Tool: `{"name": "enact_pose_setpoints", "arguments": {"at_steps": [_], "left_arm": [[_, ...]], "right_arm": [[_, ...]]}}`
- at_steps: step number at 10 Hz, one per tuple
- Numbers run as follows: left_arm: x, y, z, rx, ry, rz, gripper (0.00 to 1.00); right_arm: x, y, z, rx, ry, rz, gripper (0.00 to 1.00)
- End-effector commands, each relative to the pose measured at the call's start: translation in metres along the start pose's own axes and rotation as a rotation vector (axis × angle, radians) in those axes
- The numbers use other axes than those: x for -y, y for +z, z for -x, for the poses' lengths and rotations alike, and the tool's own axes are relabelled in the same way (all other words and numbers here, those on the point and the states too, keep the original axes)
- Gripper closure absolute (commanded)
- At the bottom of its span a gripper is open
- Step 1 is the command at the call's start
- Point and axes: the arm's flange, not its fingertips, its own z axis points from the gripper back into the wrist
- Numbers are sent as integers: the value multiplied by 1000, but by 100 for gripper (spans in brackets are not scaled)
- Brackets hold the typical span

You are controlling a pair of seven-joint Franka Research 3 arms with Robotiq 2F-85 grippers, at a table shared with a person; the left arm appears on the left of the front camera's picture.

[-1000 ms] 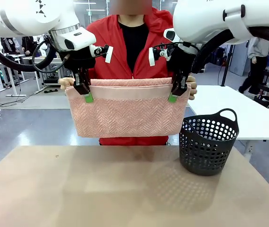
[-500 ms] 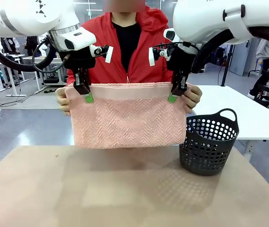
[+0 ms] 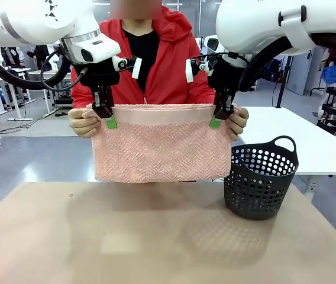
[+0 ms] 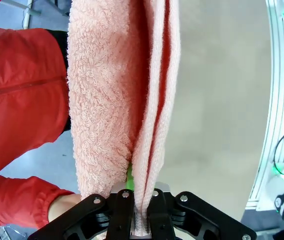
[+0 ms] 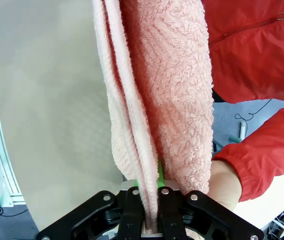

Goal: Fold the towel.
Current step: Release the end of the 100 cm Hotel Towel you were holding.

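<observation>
The towel [image 3: 159, 151] is hanging doubled above the desk [image 3: 126, 236], just left of the basket [image 3: 258, 180]. The left tool [image 3: 106, 120] is pinching the towel's top hem at the corner farther from the basket. The right tool [image 3: 218, 118] is clamping the hem at the nearer corner. The person's hands [image 3: 83, 122] are gripping both corners from behind.

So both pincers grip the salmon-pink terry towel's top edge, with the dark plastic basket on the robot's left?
No: the front view shows the dark plastic basket on the robot's right. The left pincer and right pincer do grip the salmon-pink terry towel at its top edge.
</observation>
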Motion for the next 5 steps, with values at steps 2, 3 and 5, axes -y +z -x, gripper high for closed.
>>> {"name": "enact_pose_setpoints", "arguments": {"at_steps": [2,3,5], "left_arm": [[-1,1,2,-12,-4,-9,100],[-1,1,2,-12,-4,-9,100],[0,0,0,0,0,0,71]], "right_arm": [[1,1,2,-2,4,3,100],[1,1,2,-2,4,3,100],[-1,1,1,18,2,1,96]]}}
